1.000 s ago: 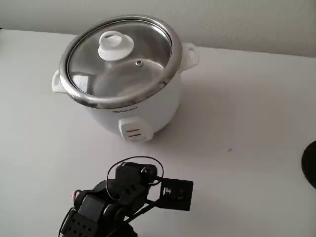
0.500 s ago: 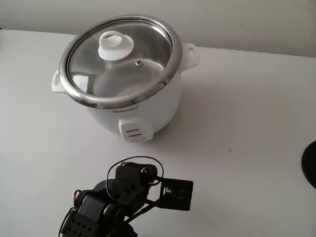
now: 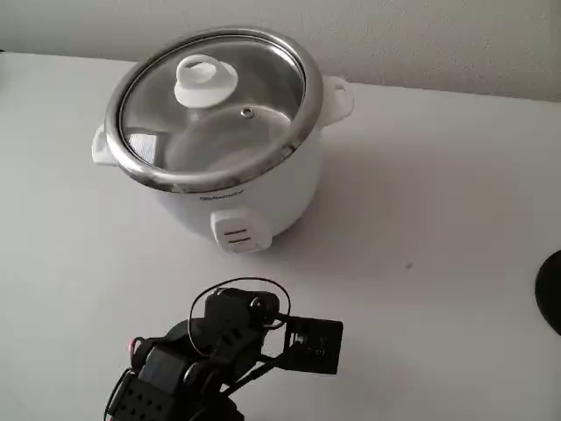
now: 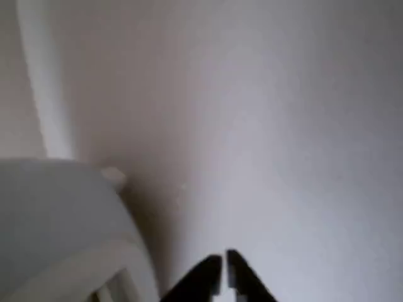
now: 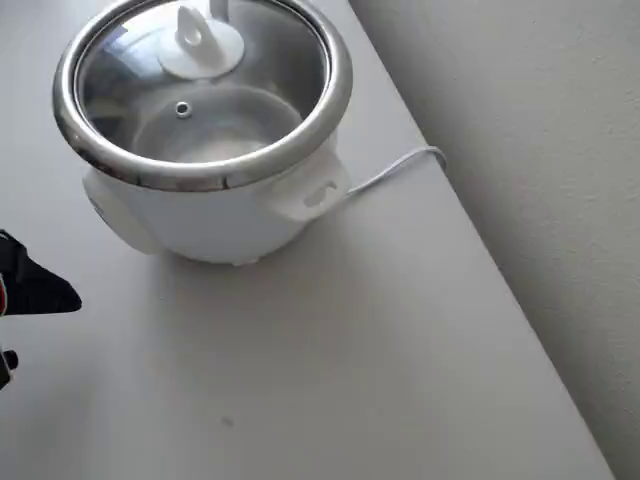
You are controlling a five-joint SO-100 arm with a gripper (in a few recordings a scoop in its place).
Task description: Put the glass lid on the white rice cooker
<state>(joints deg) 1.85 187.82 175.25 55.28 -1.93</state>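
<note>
From my remote seat I see the lid (image 3: 215, 105) seated flat on the cooker (image 3: 254, 189), its metal rim ringing the pot's mouth, white knob off centre toward the wall, a small steam vent beside it. The overhead view shows the same: clear glass, the steel pot visible through it. The cooker's front switch faces my arm (image 3: 219, 351), which sits folded low at the table's near edge, well apart from the cooker. In the wrist view the gripper (image 4: 223, 267) hangs over bare tabletop, its black fingertips drawn nearly together, a thin slit between them, holding nothing.
</note>
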